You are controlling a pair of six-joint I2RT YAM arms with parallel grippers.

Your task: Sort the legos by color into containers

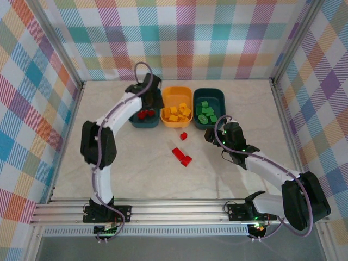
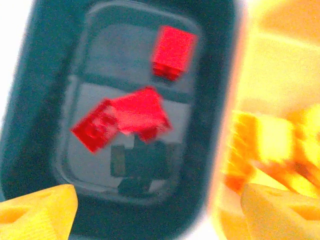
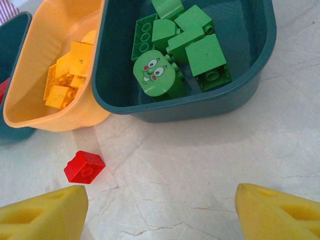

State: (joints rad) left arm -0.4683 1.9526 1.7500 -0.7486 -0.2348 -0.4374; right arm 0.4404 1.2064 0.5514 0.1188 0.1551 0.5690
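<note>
Small studded red bricks [image 2: 131, 116] lay in the left teal tub [image 1: 144, 120], yellow ones in the orange tub [image 1: 177, 92], green in the right teal tub [image 3: 260, 75]. More red bricks [image 1: 181, 156] sat on the table [image 1: 244, 109]. The left gripper [image 2: 150, 210] and right gripper [image 3: 160, 210] were spread, empty.

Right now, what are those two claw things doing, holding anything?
Left gripper: open, holding nothing, above the left teal tub with red bricks in it.
Right gripper: open, empty, over the table near a loose red brick.
</note>
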